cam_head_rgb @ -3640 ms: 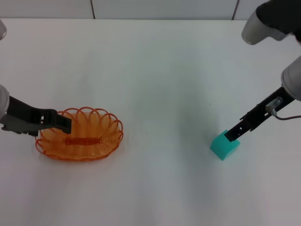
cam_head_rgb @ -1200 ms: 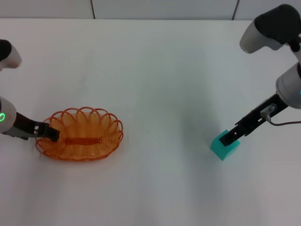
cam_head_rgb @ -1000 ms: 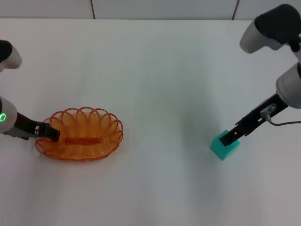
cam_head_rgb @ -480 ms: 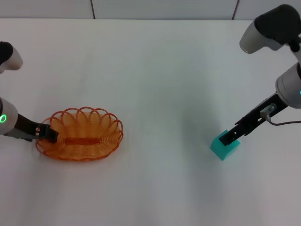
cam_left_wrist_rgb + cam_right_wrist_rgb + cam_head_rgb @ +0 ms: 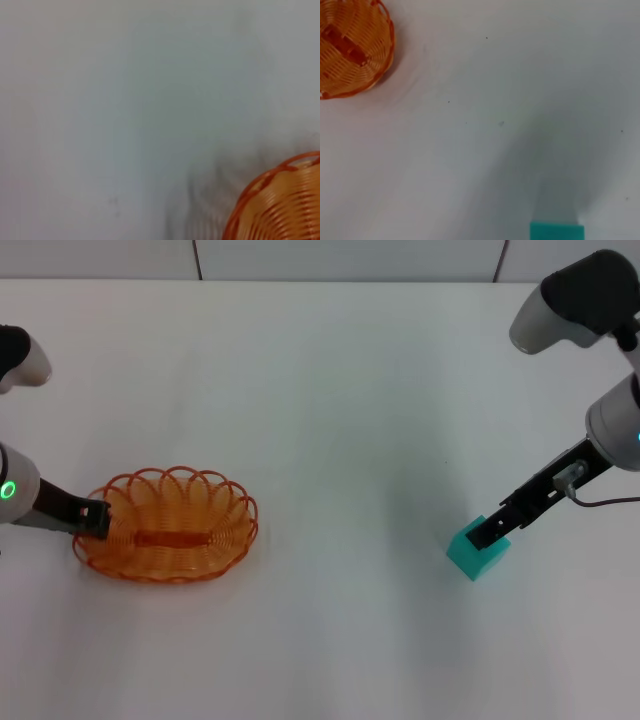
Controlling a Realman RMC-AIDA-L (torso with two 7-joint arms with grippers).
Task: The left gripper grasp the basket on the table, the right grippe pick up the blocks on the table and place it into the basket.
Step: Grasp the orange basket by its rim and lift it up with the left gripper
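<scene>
Basket (image 5: 165, 527) is sitting on the left side of the table (image 5: 330, 390), an oval thing made of thin orange wire coiled round and round, with a scalloped rim of little loops. Down the middle of its floor there's a flat orange strip. The left gripper (image 5: 95, 520), black and flat-jawed, is reaching in from the left edge and its tip is right at the basket's left rim, looking clamped on the wire loops there, though the jaws are small in the head view so I'm not fully sure how tight. A green ring is glowing on the silver arm behind it. The left wrist camera is only catching a curved bit of the rim (image 5: 280, 210) and a lot of bare white tabletop.

Way over on the right, well apart from the basket, the block (image 5: 477, 550) is resting on the table: a small teal cube, plain matte faces, crisp edges. The right gripper (image 5: 490, 532), slim and black, is angling down from the upper right with its tip touching the top of the cube. Whether the fingers are pinching it or just hovering around it, I honestly can't tell. The right wrist camera is showing just a sliver of the cube (image 5: 556, 232), with the basket (image 5: 352, 47) far off.

The tabletop is smooth, white and matte.
</scene>
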